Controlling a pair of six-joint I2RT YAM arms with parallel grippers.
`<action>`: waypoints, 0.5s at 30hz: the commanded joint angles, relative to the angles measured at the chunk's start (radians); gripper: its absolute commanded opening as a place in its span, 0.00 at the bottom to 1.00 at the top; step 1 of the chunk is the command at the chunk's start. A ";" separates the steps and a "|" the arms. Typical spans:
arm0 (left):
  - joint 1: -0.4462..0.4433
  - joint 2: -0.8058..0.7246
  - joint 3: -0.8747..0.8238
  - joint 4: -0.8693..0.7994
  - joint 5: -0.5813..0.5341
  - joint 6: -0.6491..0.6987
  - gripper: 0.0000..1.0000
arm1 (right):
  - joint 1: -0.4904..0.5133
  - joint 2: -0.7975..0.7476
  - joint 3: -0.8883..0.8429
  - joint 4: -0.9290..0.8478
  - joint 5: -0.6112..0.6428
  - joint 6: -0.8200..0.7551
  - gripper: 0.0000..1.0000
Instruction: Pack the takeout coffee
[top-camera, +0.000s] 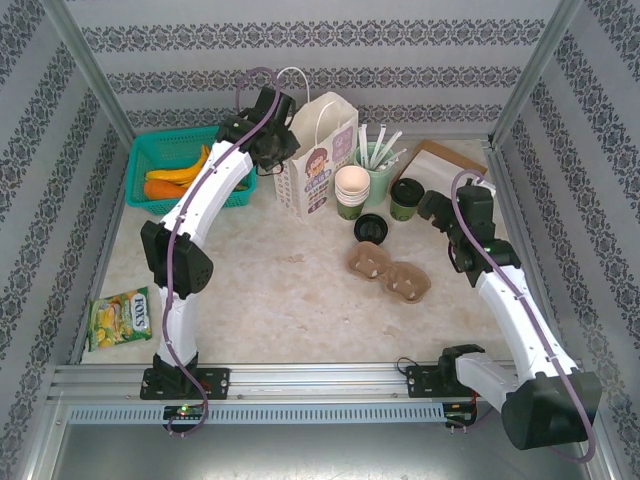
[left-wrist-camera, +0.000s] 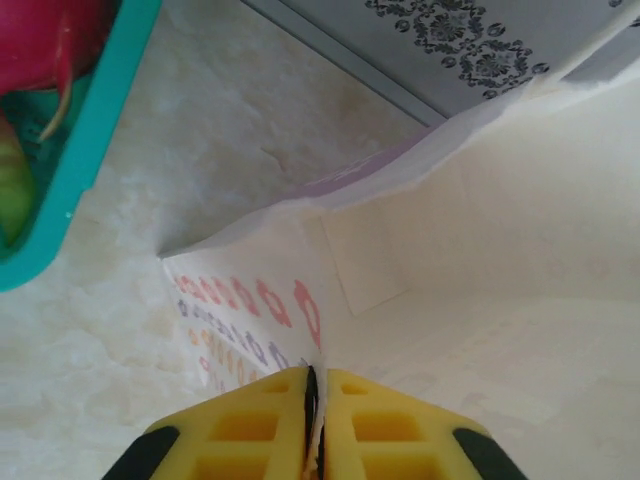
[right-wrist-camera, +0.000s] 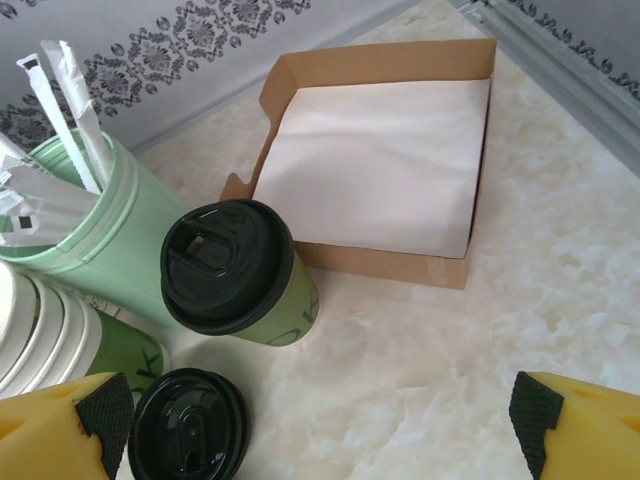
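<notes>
Left gripper: yellow fingers pressed together, pinching a thin paper edge of the bag between them.
Bag: white paper, cord handles, cartoon print on the front; upright at the back of the table, with the left gripper at its upper left rim.
Right gripper: fingers spread wide, holding nothing; hovers over bare table just in front of the coffee.
Coffee: green cup with a black lid; stands upright on the table, right of the bag and outside it; beside the tumbler, near the box.
Tumbler: pale green, holds wrapped straws; behind and left of the coffee.
Cup stack: cream cups nested in a green one; between bag and coffee.
Loose lid: black, flat on the table in front of the cup stack.
Box: brown card, open, with white napkins; right of the coffee.
Carrier: brown pulp, two wells, both vacant; in front of the loose lid.
Basket: teal, holds orange and yellow items; left of the bag.
Packet: green and yellow; near left corner.
</notes>
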 joint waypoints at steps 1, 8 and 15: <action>-0.006 -0.080 -0.039 -0.020 -0.025 -0.038 0.04 | -0.001 0.008 -0.015 0.075 -0.035 0.001 0.98; -0.005 -0.165 -0.127 -0.006 -0.030 -0.063 0.00 | 0.034 0.041 -0.047 0.194 -0.090 -0.035 0.98; 0.006 -0.269 -0.248 -0.026 -0.070 -0.072 0.00 | 0.084 0.146 0.009 0.170 -0.063 -0.009 0.98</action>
